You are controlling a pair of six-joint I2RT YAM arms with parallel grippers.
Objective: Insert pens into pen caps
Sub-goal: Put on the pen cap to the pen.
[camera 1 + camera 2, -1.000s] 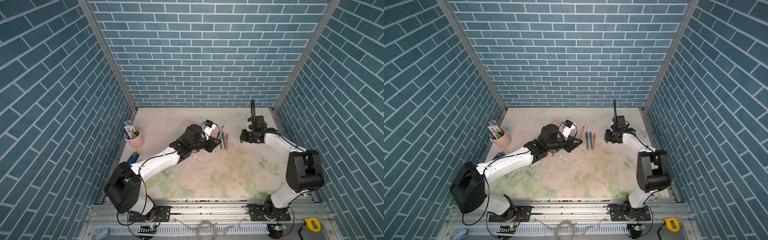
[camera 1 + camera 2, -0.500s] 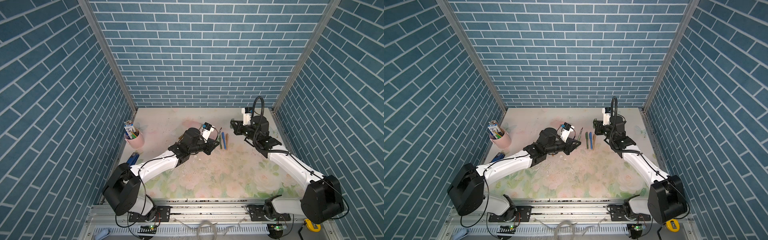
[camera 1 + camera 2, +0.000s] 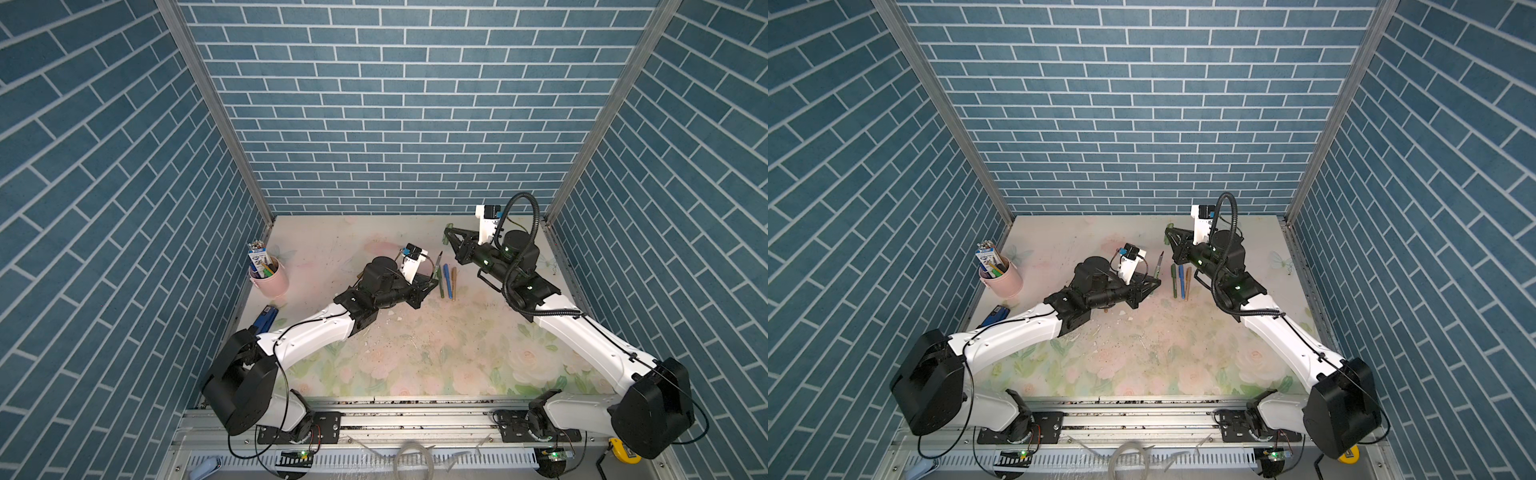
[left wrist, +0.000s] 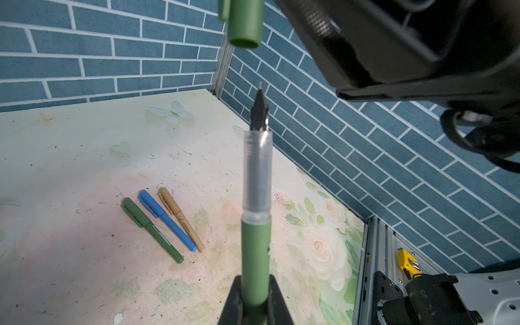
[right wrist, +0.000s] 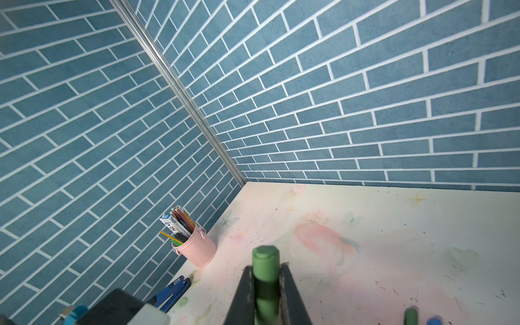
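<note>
My left gripper [image 3: 434, 283] [image 4: 254, 301] is shut on the barrel of an uncapped dark green pen [image 3: 438, 268] [image 4: 256, 225], whose dark tip points up and away. My right gripper [image 3: 448, 231] [image 5: 266, 281] is shut on a dark green pen cap [image 5: 266, 267] [image 3: 1168, 235]. It holds the cap in the air beyond the pen tip. In the left wrist view the cap [image 4: 244, 24] shows its open end toward the tip, a gap apart. Three capped pens lie side by side on the mat: green [image 4: 153, 229], blue [image 4: 167, 221] and golden-brown [image 4: 181, 219].
A pink cup [image 3: 271, 281] with pencils and a white-blue carton stands at the left wall. A blue-and-black stapler [image 3: 266, 318] lies nearer the front. The floral mat [image 3: 415, 357] is walled by blue brick panels on three sides.
My right arm has swung from the right wall in toward the centre with the green cap, stretching out and bringing it above the pen tip. The left arm has barely moved.
</note>
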